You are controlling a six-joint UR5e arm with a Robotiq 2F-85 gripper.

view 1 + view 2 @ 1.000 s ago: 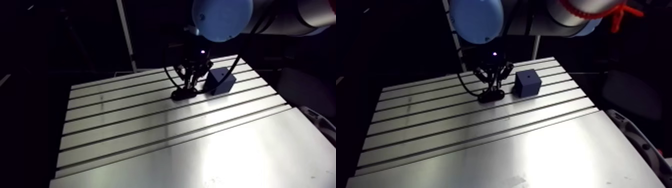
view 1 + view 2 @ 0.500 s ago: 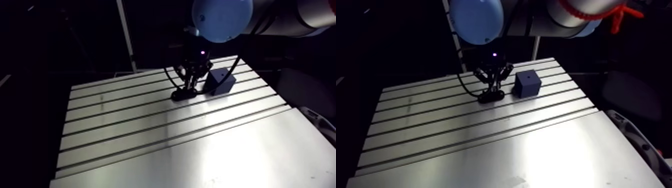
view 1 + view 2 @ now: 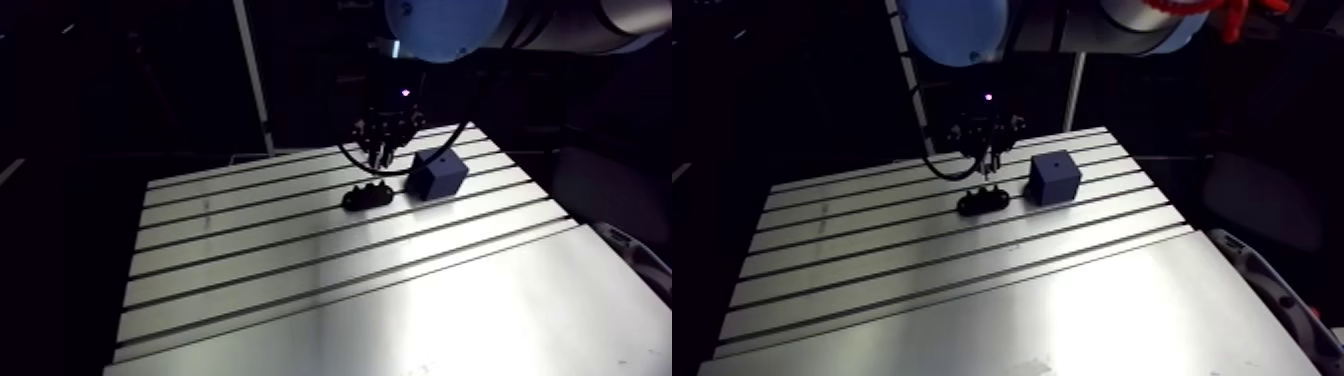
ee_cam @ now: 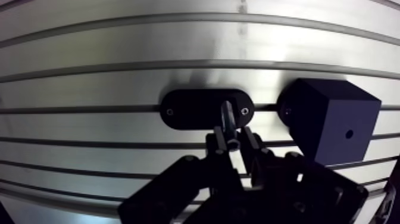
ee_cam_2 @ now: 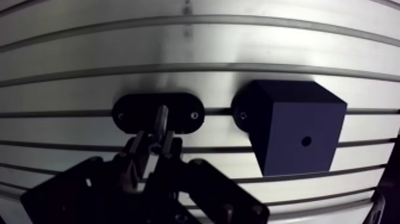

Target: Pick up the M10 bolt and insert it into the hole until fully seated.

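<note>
My gripper (image 4: 229, 142) is shut on the M10 bolt (image 4: 227, 115), a slim dark shank that sticks out past the fingertips. It hangs above a black oval holder plate (image 4: 190, 110) lying on the slotted table (image 3: 300, 270). Beside the holder stands a dark blue cube (image 4: 333, 122) with a small round hole (image 4: 349, 134) in its top face. In the arm view the gripper (image 3: 385, 150) floats clear above the holder (image 3: 367, 196), with the cube (image 3: 437, 175) just to its right.
Long slots run across the table's far half. A smooth bright plate (image 3: 480, 320) covers the near half. The table's far and left edges drop into darkness.
The gripper has risen from the holder plate, where it sat low earlier, and now hangs above it with the bolt. The arm view shifted slightly with the arm.
</note>
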